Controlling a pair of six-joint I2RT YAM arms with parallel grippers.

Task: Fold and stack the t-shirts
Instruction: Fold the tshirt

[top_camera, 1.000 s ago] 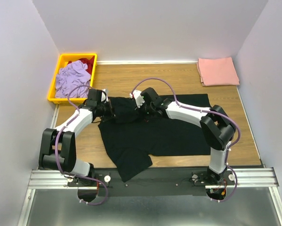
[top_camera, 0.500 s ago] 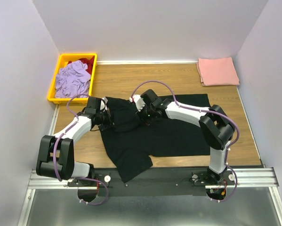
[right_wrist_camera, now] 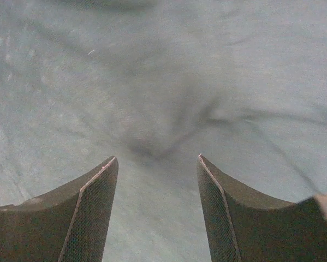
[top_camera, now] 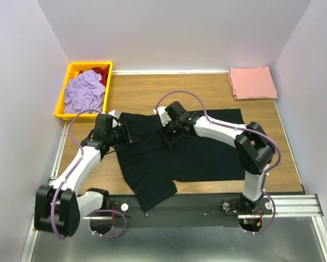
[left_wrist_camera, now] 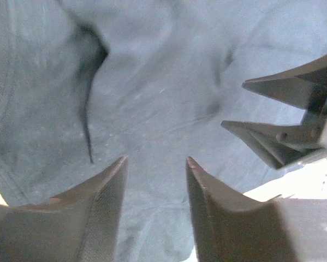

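Note:
The black t-shirt (top_camera: 207, 153) lies spread over the middle of the wooden table (top_camera: 152, 90), its upper left part folded over itself. My left gripper (top_camera: 128, 134) stands open low over that fold, black cloth (left_wrist_camera: 152, 82) showing between its tips (left_wrist_camera: 156, 159), nothing held. My right gripper (top_camera: 167, 135) is open too, just above the cloth (right_wrist_camera: 163, 71), with its tips (right_wrist_camera: 157, 157) apart. The right gripper's fingers (left_wrist_camera: 283, 90) show close by in the left wrist view. The salmon-pink t-shirt (top_camera: 253, 82) rests folded at the back right corner.
A yellow bin (top_camera: 89, 64) at the back left holds a lavender garment (top_camera: 84, 90) and a red one (top_camera: 100, 71). White walls close in on three sides. A sleeve of the black shirt hangs over the near edge (top_camera: 152, 196).
Both grippers were shut on the shirt's folded part and now stand open, with the cloth let go. The left arm's elbow has swung down and to the left.

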